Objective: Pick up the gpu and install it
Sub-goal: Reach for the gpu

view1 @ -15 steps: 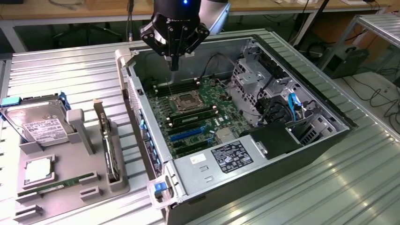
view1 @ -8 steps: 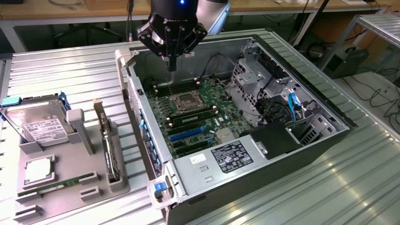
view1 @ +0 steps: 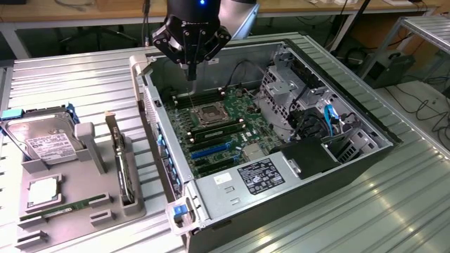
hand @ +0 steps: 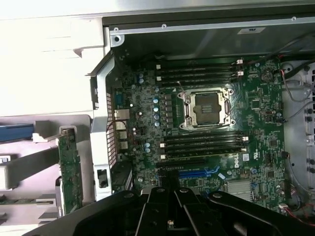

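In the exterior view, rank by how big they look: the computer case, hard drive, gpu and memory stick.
computer case, by far
hard drive
gpu, seen edge-on as a long thin strip
memory stick, shorter and thinner

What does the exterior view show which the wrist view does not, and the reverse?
Exterior view adds: most of the hard drive, the power supply and the blue cable. Wrist view adds: port blocks at the board's edge. Both: the gripper, the empty CPU socket, the blue slot, and the gpu standing on edge in the tray.
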Available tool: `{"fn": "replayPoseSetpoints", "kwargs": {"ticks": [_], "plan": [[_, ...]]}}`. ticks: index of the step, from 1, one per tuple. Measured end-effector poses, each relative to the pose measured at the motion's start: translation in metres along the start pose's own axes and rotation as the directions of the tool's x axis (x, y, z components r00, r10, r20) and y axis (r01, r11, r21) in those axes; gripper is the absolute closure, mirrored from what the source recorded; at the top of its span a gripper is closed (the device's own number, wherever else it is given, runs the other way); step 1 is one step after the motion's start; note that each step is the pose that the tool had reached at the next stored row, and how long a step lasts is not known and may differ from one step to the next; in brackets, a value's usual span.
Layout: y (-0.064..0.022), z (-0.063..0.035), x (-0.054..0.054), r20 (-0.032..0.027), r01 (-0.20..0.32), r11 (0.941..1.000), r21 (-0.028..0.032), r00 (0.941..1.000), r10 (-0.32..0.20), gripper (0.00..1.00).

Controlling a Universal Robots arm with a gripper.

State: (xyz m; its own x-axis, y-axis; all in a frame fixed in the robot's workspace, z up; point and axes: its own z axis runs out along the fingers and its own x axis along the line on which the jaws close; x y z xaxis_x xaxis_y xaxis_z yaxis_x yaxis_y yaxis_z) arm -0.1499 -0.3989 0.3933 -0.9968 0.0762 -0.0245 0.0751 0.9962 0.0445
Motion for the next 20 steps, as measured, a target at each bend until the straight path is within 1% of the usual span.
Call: {"fn": "replayPoseSetpoints", "kwargs": {"ticks": [20], "plan": [[-0.0006, -0.0002, 0.0081, 0.0000, 0.000, 1.0000, 0.0000, 1.0000, 0.000, 0.89]]}}
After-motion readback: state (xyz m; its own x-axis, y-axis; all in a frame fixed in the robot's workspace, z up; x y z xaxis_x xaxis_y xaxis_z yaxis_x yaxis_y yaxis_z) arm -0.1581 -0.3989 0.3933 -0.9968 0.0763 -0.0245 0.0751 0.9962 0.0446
